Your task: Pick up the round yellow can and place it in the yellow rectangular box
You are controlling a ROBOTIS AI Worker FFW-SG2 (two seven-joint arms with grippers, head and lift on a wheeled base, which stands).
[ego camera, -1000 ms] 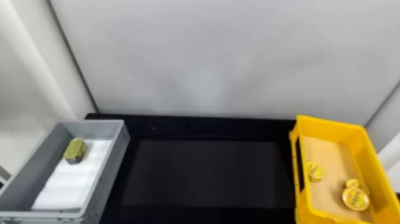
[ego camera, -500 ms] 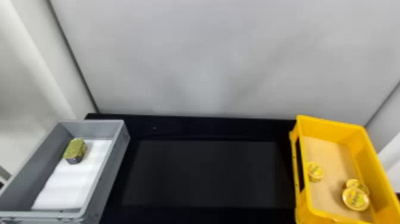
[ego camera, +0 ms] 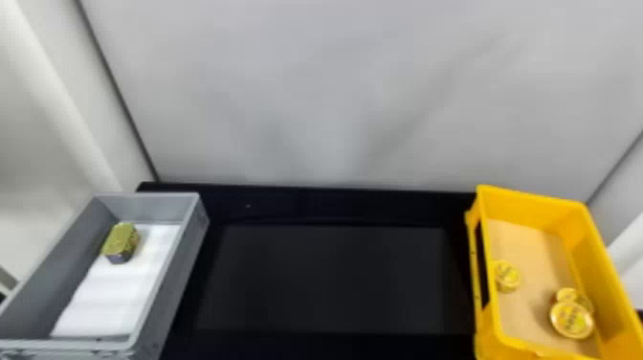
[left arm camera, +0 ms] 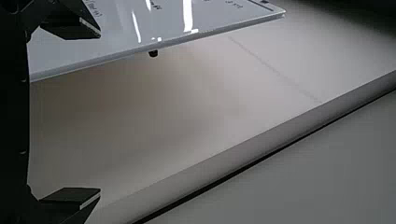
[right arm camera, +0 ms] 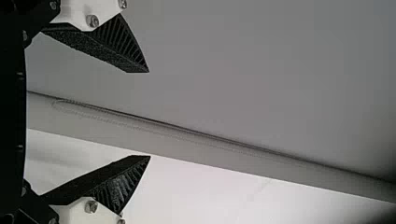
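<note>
In the head view the yellow rectangular box (ego camera: 531, 347) stands at the right. Inside it a round yellow can (ego camera: 507, 276) lies near the left wall, and another round yellow can (ego camera: 571, 319) rests toward the near right, touching or overlapping more yellow cans (ego camera: 567, 295) just behind it. In the left wrist view my left gripper (left arm camera: 100, 113) is open, its two fingers wide apart with nothing between them. My right gripper (right arm camera: 149, 114) in the right wrist view is open too and holds nothing.
A grey box (ego camera: 184, 268) with a white lining (ego camera: 115, 292) stands at the left, holding a small green-topped tin (ego camera: 120, 242). Between the boxes lies the black table surface (ego camera: 330, 277), and a pale wall panel (ego camera: 335, 95) rises behind. A whiteboard (left arm camera: 163, 28) shows in the left wrist view.
</note>
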